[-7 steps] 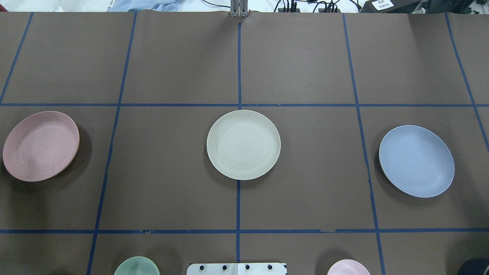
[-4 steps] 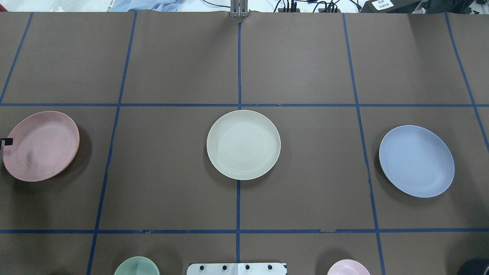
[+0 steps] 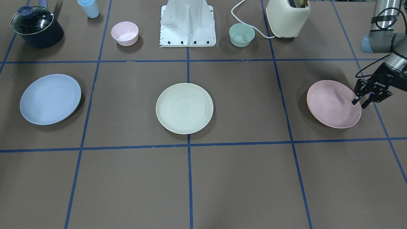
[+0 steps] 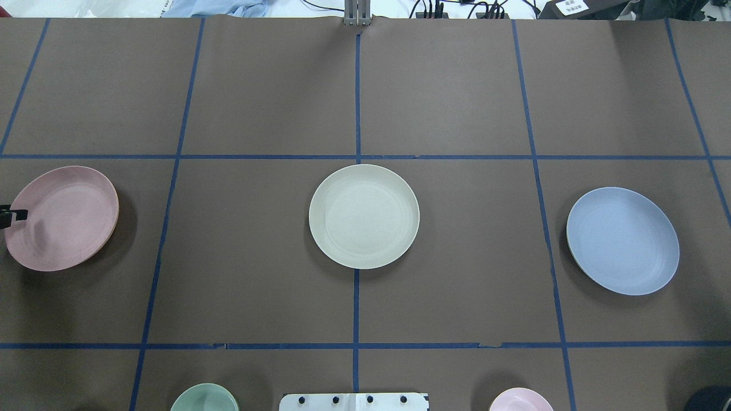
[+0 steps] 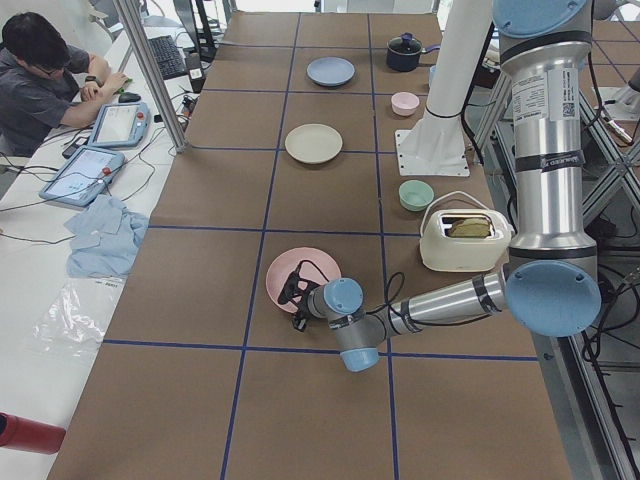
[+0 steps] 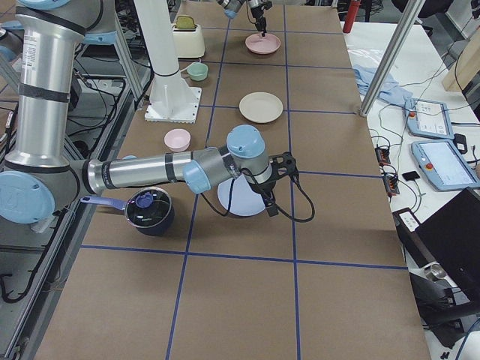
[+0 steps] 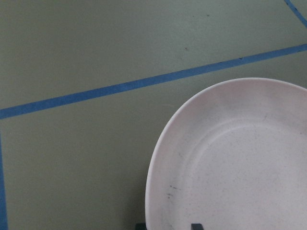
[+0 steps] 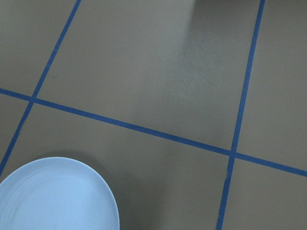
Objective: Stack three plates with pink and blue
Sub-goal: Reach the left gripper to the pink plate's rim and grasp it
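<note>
The pale pink plate lies at the table's left end, also in the overhead view. The cream plate is in the middle and the light blue plate at the right end. All three lie apart. My left gripper is open and low, its fingers astride the pink plate's outer rim. The left wrist view shows its fingertips either side of that rim. My right gripper shows only in the exterior right view, high near the blue plate. That gripper is open.
Along the robot's side stand a lidded dark pot, a blue cup, a small pink bowl, the white robot base, a small green bowl and a cream toaster. An operator sits across the table.
My left gripper has come in from the left edge of the overhead view to the pink plate's rim, and its shadow has moved across the plate. The plates have not moved.
</note>
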